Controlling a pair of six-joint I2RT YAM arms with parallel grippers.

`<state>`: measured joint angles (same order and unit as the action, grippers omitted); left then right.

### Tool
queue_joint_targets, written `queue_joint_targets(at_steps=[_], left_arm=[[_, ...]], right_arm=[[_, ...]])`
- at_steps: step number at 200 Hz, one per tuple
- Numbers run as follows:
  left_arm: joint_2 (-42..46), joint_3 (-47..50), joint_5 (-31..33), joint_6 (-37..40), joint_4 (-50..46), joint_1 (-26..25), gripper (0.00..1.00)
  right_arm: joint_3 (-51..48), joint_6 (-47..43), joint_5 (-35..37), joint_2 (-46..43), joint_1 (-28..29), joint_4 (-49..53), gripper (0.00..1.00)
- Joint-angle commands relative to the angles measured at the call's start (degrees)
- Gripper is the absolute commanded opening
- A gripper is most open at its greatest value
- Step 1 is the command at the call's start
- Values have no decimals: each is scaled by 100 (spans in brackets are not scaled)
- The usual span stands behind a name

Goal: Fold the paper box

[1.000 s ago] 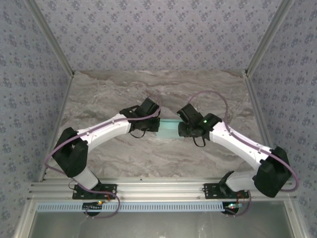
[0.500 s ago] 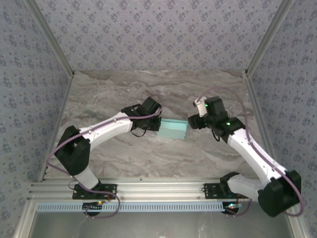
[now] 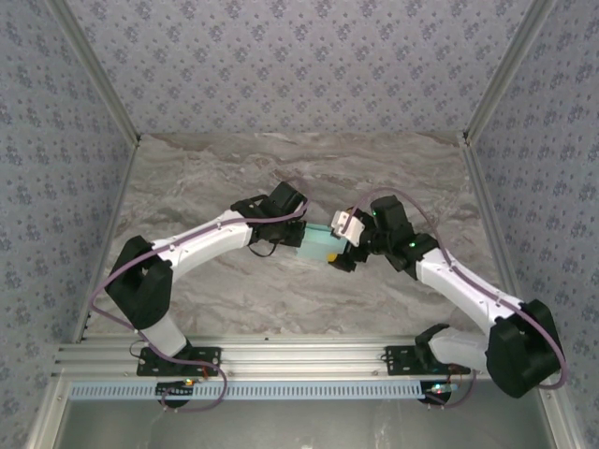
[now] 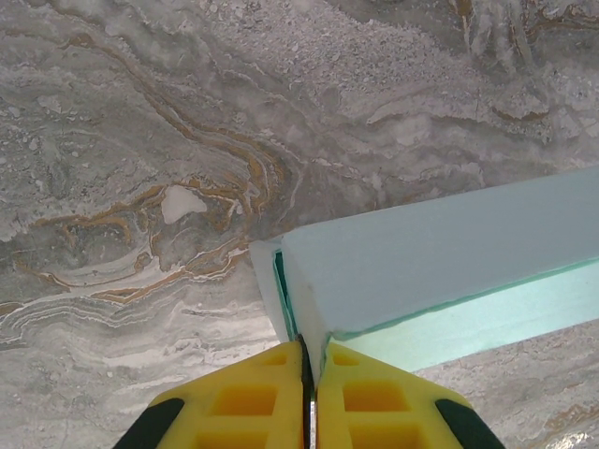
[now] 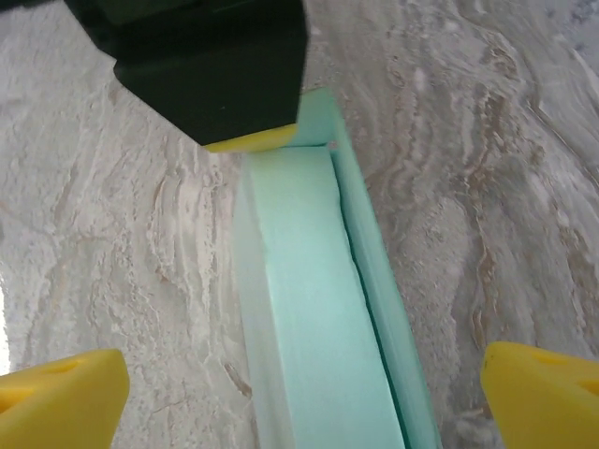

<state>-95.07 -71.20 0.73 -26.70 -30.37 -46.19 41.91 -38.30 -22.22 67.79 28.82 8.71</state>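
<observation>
L jaws clamped on box (image 4: 430, 262) corner. R jaws wide apart, one each side of box's opp. end; counter (image 3: 281, 168) beneath box.

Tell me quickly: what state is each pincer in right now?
Left pincer: closed on a corner edge of the paper box.
Right pincer: open, one finger on either side of the paper box, holding nothing.

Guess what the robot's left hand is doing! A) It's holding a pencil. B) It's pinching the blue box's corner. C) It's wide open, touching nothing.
B: in the left wrist view, the left gripper is closed tight on a corner of the paper box.
</observation>
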Motion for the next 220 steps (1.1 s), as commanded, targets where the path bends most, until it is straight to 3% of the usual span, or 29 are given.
queue_joint_targets(at_steps=[1,60,105,146,194,220], left_arm=[[-359,160,-148,136,-550,-31,9],[-396,94,-188,216,-550,-8,10],[-410,140,-397,260,-449,53,12],[17,498,-742,411,55,191,35],[917,1253,-1265,310,943,503,55],[1491,1711,-1602,174,1538,752,60]], right_arm=[[11,-750,271,218,18,-806,97],[-3,-1428,482,864,322,-868,87],[-143,-1649,1080,1169,615,-1093,71],[-293,-1799,1817,1446,801,-1363,54],[-526,-1638,1899,1462,814,-1680,51],[-567,-1559,1841,1498,794,-1715,50]])
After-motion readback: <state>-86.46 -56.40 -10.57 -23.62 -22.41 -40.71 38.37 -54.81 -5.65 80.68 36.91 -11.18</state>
